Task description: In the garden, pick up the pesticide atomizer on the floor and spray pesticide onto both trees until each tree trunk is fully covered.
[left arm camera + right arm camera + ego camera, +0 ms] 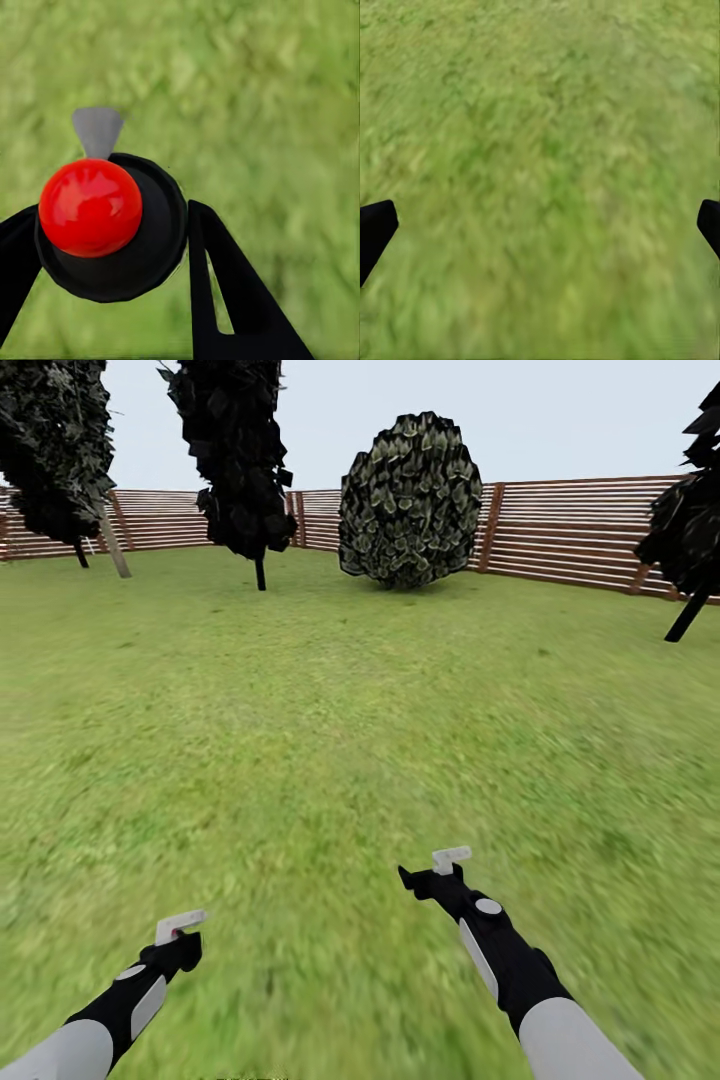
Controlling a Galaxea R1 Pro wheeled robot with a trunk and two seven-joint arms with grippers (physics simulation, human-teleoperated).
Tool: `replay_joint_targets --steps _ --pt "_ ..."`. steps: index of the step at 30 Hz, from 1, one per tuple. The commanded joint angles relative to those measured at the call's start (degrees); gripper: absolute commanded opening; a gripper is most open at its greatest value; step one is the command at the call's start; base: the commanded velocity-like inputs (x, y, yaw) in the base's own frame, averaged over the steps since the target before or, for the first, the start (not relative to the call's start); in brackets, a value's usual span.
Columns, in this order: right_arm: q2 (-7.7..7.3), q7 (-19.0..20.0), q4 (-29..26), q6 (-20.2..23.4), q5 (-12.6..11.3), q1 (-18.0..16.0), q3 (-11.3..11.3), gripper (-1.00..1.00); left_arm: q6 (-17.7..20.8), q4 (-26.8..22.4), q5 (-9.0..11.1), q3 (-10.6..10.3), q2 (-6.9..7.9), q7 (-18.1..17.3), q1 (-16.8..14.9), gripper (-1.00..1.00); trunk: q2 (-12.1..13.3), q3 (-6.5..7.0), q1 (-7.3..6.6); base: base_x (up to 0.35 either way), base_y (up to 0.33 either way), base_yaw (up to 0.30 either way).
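Pesticide atomizer [142,247], as I judge it, sits in the left tool [180,938], the 2 black fingers pressing its sides: a round dark body with a glossy red knob and a grey nozzle pointing away over the lawn [330,740]. The right tool [440,870] hangs wide, holding nothing. No thick mottled trunk is near; a pale leaning trunk [113,548] far left by the fence [580,525] may be 1 of them. The step looks like travel, so keep the grip firm, the nozzle forward, and steer toward that trunk, not the round shrub [410,500].
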Motion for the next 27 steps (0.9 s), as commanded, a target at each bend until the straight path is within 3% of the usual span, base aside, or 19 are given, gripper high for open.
replay_joint_targets --steps 1,27 --pt "0.00 0.00 0.00 0.00 0.00 0.00 0.00 1.00 0.00 0.00 -0.01 0.01 0.00 0.02 0.00 -1.00 0.42 0.18 -0.23 0.000 0.000 0.283" --pt "0.00 0.00 0.18 0.00 0.00 0.00 0.05 1.00 0.00 0.09 -0.01 0.01 0.00 0.03 0.00 -1.00 10.85 4.85 -5.94 0.000 0.000 0.282"
